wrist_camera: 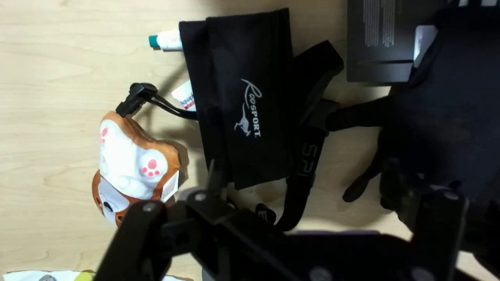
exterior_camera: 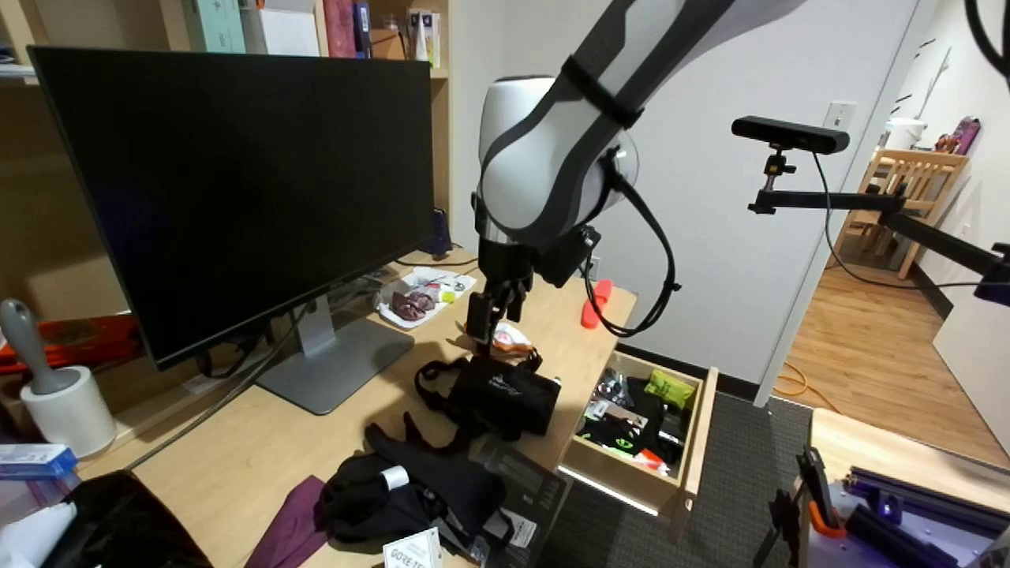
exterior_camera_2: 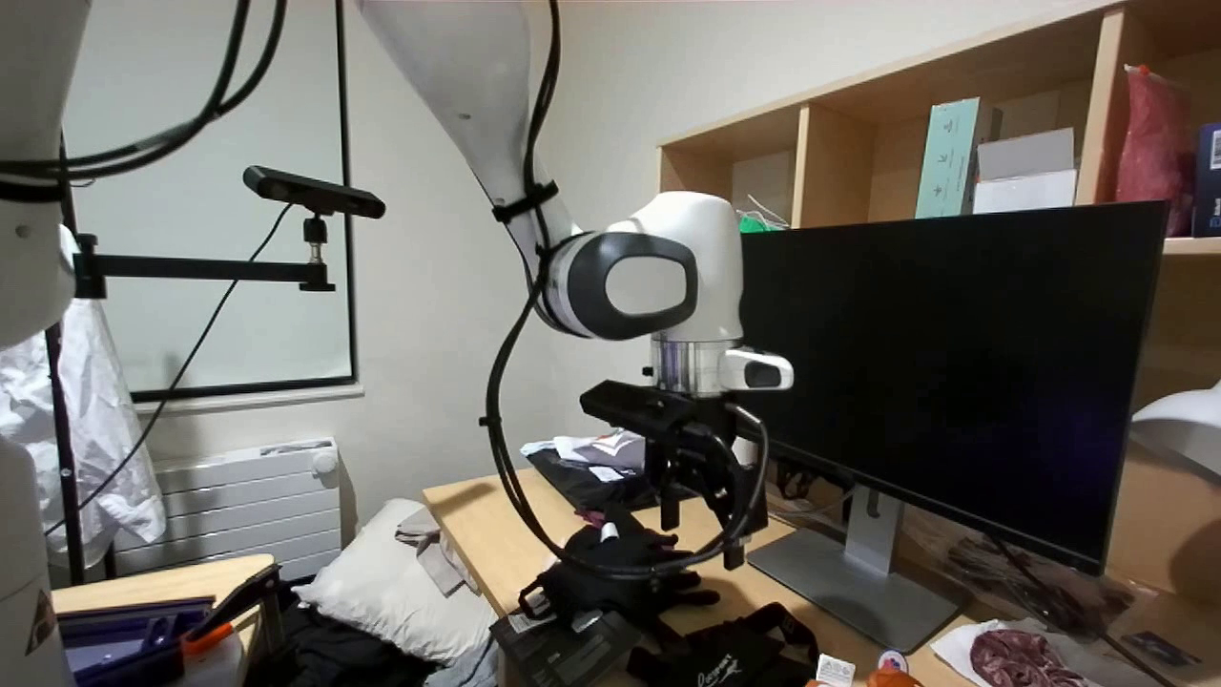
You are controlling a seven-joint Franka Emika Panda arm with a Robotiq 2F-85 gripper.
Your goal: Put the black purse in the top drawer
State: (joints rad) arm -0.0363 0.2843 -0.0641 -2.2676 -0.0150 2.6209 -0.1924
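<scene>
The black purse [exterior_camera: 505,394] is a boxy soft bag with white lettering, lying on the desk; it also shows in an exterior view [exterior_camera_2: 739,663] and in the wrist view [wrist_camera: 254,113]. A black strap runs beside it, and a small black buckle on a cord sticks out. My gripper [exterior_camera: 499,327] points down above the desk near the purse, apart from it. It also shows in an exterior view [exterior_camera_2: 701,542] and the wrist view [wrist_camera: 302,171], with fingers spread and nothing between them. The top drawer [exterior_camera: 700,430] is pulled open at the desk's end and holds several items.
A floppy black heap [exterior_camera: 402,489] and a dark flat box [wrist_camera: 379,62] lie beside the purse. A plush toy [wrist_camera: 134,160] and a small tube [wrist_camera: 168,41] lie close by. A large monitor [exterior_camera: 237,197] stands behind. A white tray [exterior_camera: 465,288] and a red item [exterior_camera: 597,304] are further off.
</scene>
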